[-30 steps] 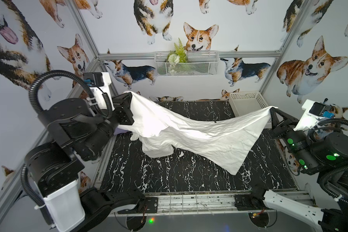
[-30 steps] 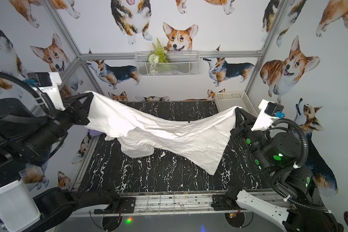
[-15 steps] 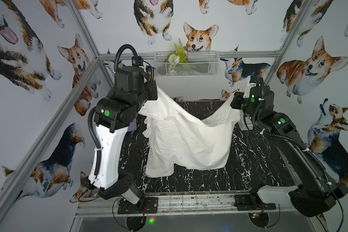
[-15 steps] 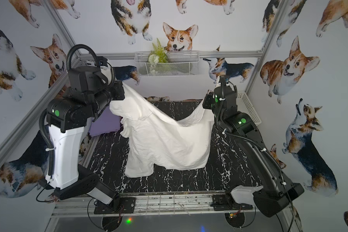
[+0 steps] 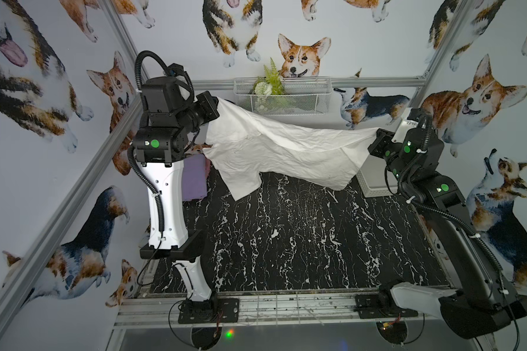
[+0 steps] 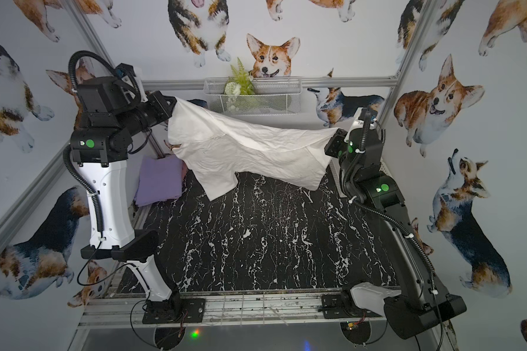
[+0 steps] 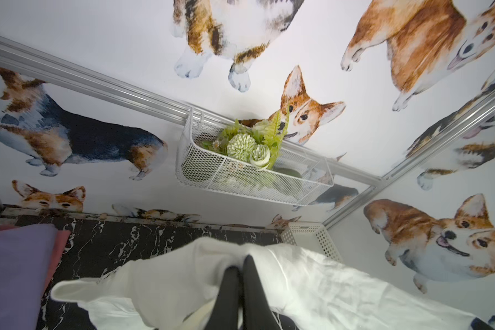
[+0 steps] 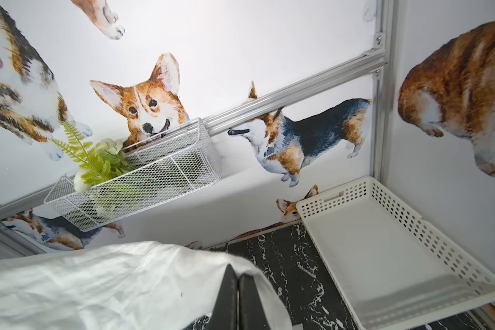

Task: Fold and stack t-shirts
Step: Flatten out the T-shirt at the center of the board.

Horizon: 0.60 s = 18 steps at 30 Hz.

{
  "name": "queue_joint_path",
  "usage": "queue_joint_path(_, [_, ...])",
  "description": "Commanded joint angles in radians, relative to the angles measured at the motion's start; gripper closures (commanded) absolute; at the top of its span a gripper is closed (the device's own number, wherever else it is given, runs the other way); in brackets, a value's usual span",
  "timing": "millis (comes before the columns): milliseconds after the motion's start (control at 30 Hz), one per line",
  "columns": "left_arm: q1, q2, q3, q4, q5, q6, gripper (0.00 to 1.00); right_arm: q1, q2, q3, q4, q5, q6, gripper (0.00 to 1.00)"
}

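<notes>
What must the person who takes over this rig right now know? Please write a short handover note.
Left hand: shut on one end of the white t-shirt.
Right hand: shut on its other end.
The shirt hangs spread between them above the far part of the table, not folded.
Done, it seems: lavender t-shirt lies folded at the far left, on top of a pinkish t-shirt.
White basket at the far right is empty.
Left: lay the white t-shirt flat, fold it, stack it on the lavender one.
</notes>
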Motion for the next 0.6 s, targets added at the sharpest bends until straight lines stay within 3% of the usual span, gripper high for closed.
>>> queue_joint_path(0, [0.027,-0.047,-0.084,0.039,0.142,-0.066,1.0,0.002,-0.041,-0.061,0.046,0.01,-0.001,1.0])
queue_joint_path(100, [0.025,-0.167,-0.307,-0.032,0.102,-0.025,1.0,0.027,-0.114,-0.153,-0.034,-0.027,0.028,1.0])
queue_joint_path(300, [0.018,-0.565,-0.927,-0.029,0.076,0.023,1.0,0.189,-0.332,-0.376,-0.249,0.067,0.103,1.0])
queue_joint_path(433, [-0.033,-0.741,-1.196,-0.11,-0.003,0.037,1.0,0.253,-0.456,-0.496,-0.478,0.054,0.262,1.0])
queue_joint_path(567, [-0.063,-0.868,-1.428,-0.152,-0.032,-0.039,1.0,0.274,-0.514,-0.6,-0.621,0.009,0.404,1.0])
